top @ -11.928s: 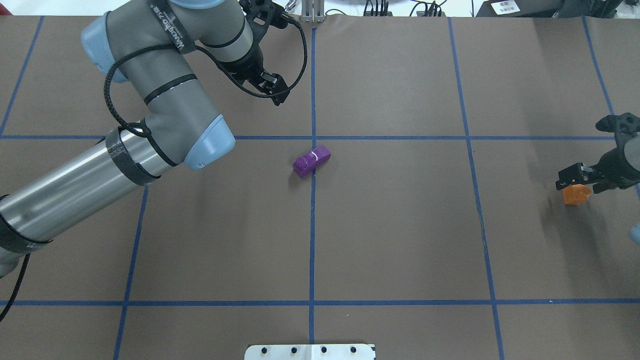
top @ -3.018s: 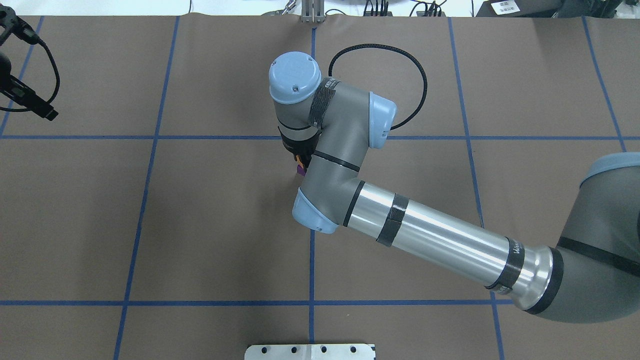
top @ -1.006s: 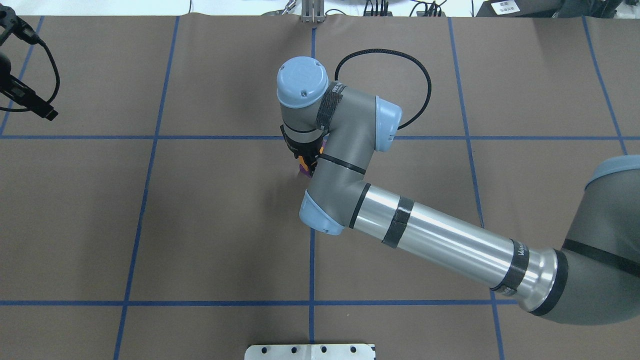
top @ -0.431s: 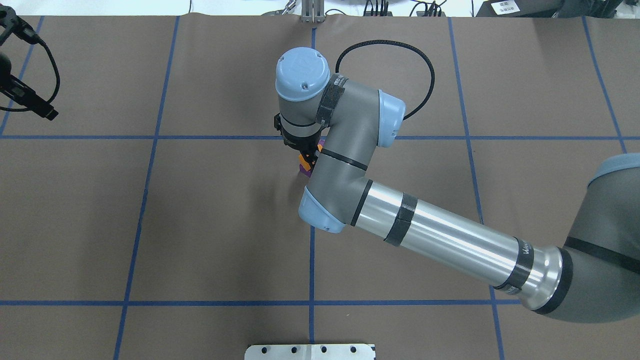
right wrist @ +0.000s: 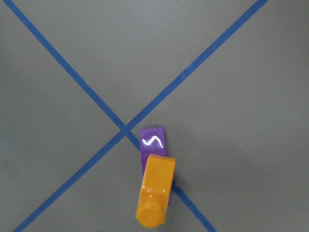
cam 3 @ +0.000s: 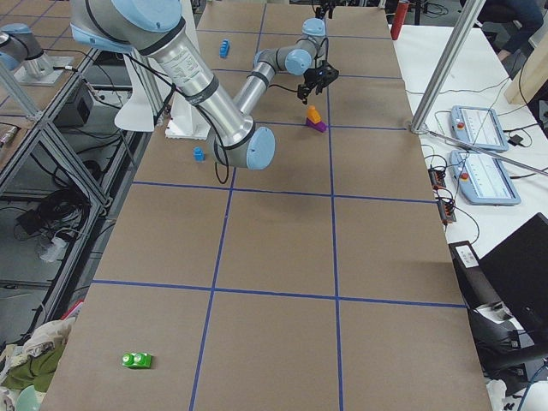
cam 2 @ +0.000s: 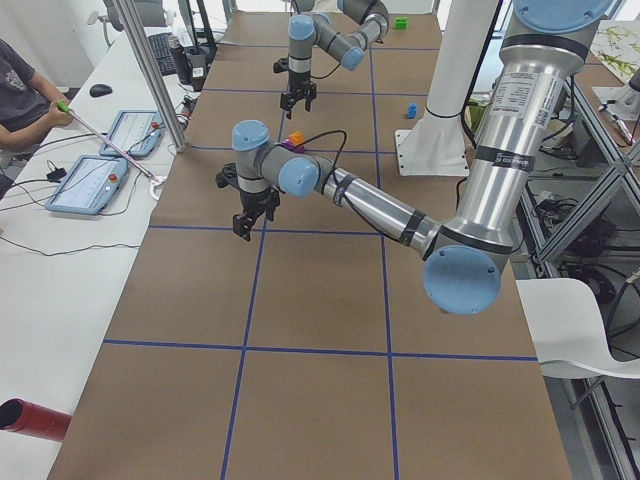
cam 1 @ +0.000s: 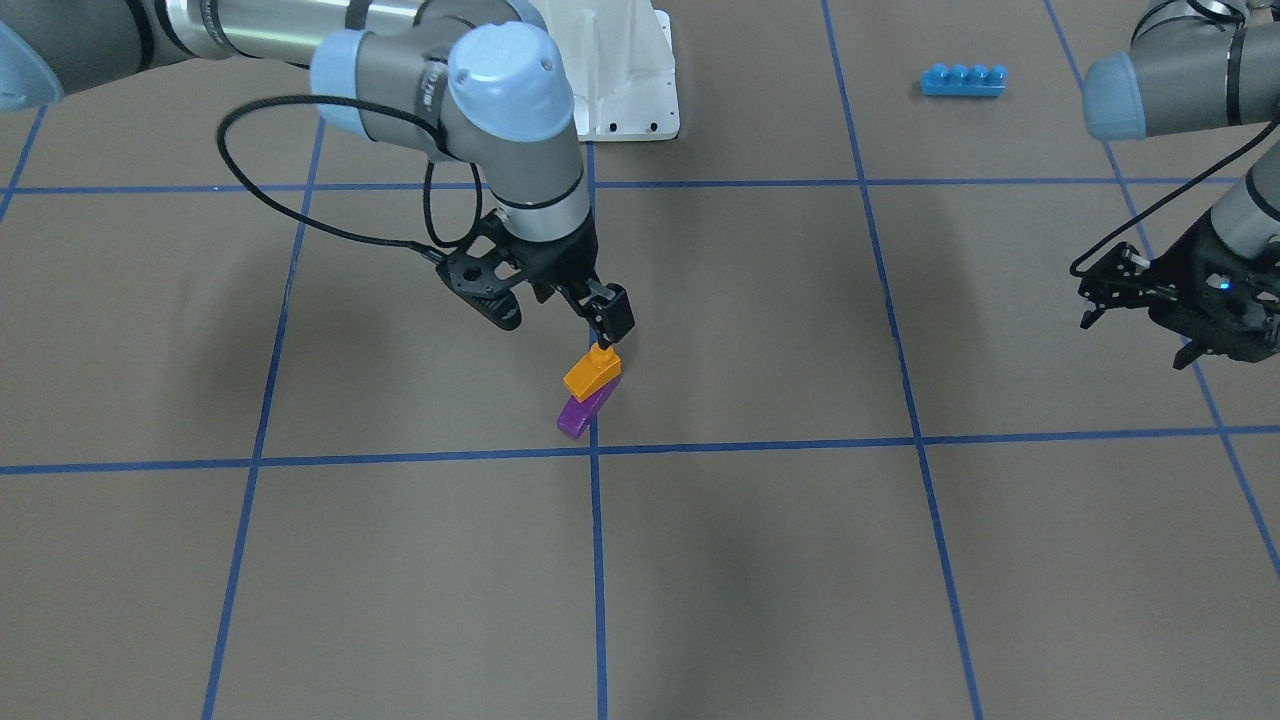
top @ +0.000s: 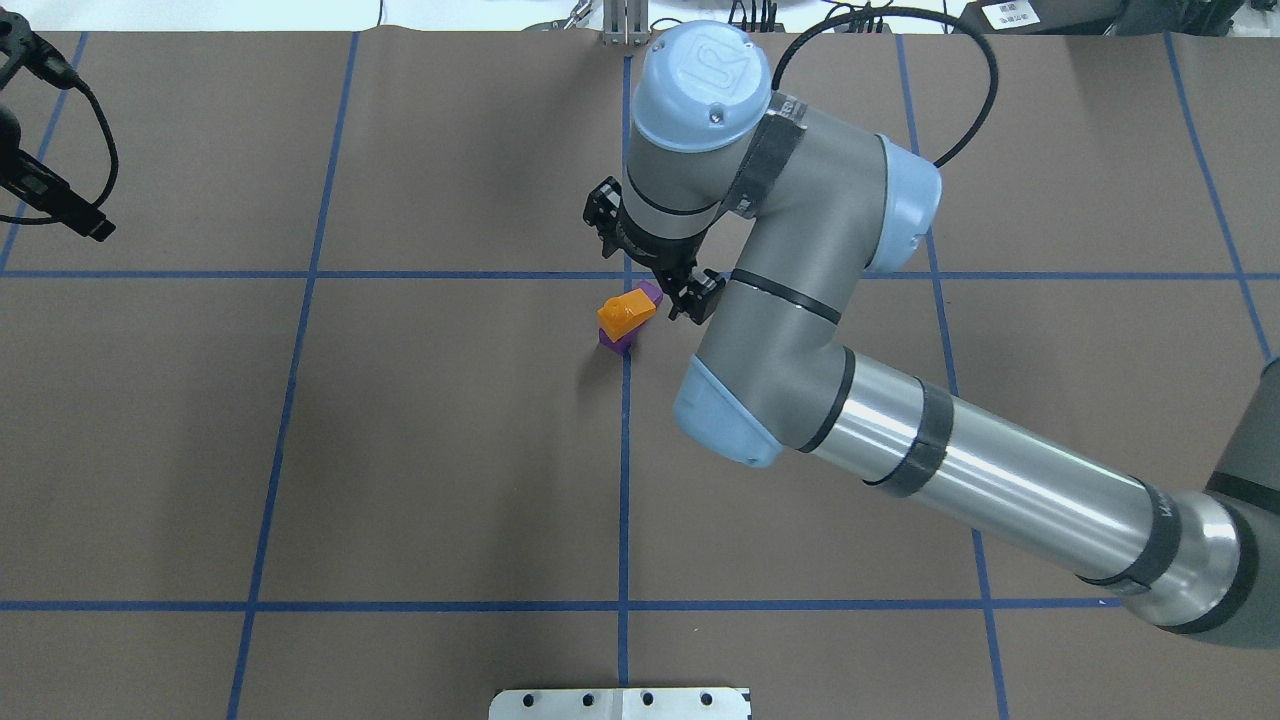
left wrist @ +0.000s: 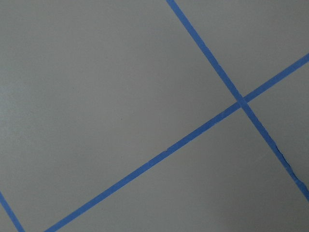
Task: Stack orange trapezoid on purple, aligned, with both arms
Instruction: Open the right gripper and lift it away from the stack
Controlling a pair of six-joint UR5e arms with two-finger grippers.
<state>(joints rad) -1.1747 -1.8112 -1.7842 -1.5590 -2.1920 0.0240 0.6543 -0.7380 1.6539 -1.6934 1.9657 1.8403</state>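
Near the middle of the brown table (cam 1: 900, 560), by a crossing of blue tape lines, the orange trapezoid (cam 1: 592, 372) sits on the purple (cam 1: 583, 412), stud up. The two run along the same line, but in the right wrist view the orange one covers only the purple's near part and looks slightly skewed on it, leaving the far end bare. The right gripper (cam 1: 556, 312) hangs well above the pair with its jaws spread wide, holding nothing. Both fingers are well clear of the orange stud. The left gripper (cam 1: 1180, 300) is well apart at the table's side, over bare paper. It stands wide open. A long blue brick (cam 1: 962, 79) lies far off.
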